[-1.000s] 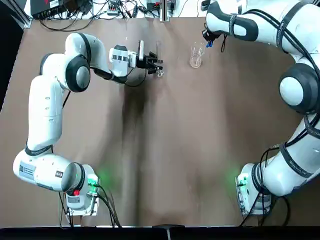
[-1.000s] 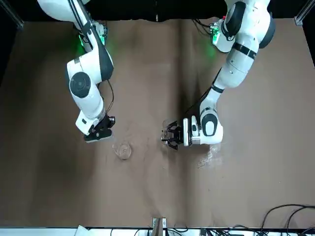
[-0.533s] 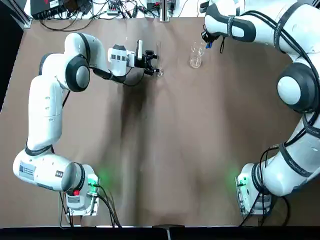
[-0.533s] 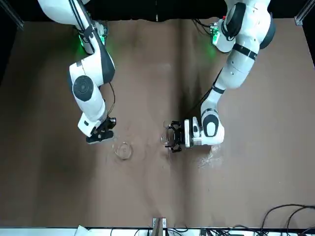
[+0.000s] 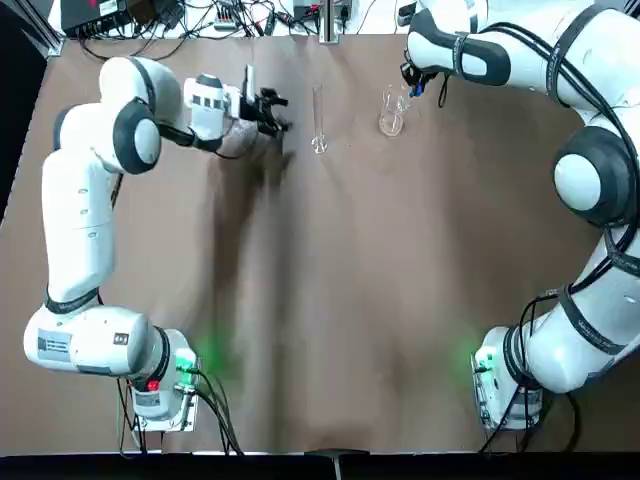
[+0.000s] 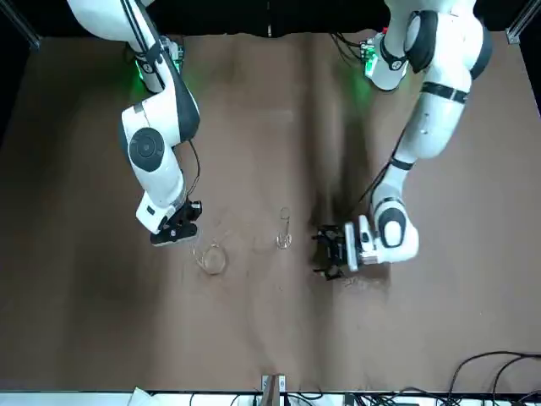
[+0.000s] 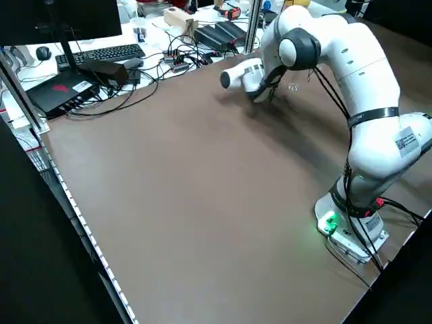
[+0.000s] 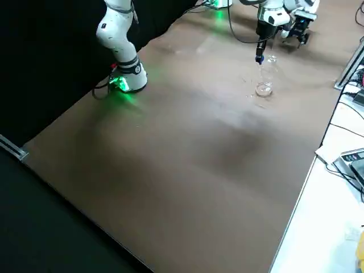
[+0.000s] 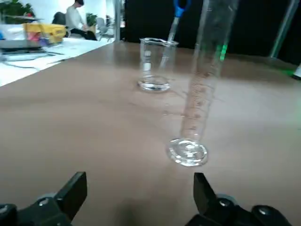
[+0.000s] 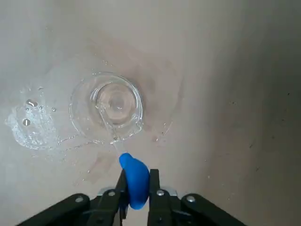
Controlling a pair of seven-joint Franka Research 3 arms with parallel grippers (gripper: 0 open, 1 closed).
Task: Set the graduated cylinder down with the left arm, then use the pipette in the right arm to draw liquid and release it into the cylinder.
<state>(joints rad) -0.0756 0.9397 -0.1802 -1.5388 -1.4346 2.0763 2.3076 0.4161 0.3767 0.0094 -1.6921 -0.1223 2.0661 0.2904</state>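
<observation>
The graduated cylinder stands upright on its foot on the brown table, alone, also seen in the front view and close up. My left gripper is open and empty, a short way off to the cylinder's left. The short glass beaker stands to the cylinder's right. My right gripper hangs above the beaker, shut on the blue bulb of the pipette. The pipette's thin tube slants down into the beaker's mouth. Liquid in the beaker is barely visible.
Several clear drops lie on the table beside the beaker. A small clear splash of liquid lies by the left gripper. Cables and electronics line the far edge. A keyboard and monitor stand past the table's left side.
The left gripper has opened, let go of the cylinder and pulled back to the left. The cylinder stays standing where it was. The right gripper with the pipette has hardly moved.
</observation>
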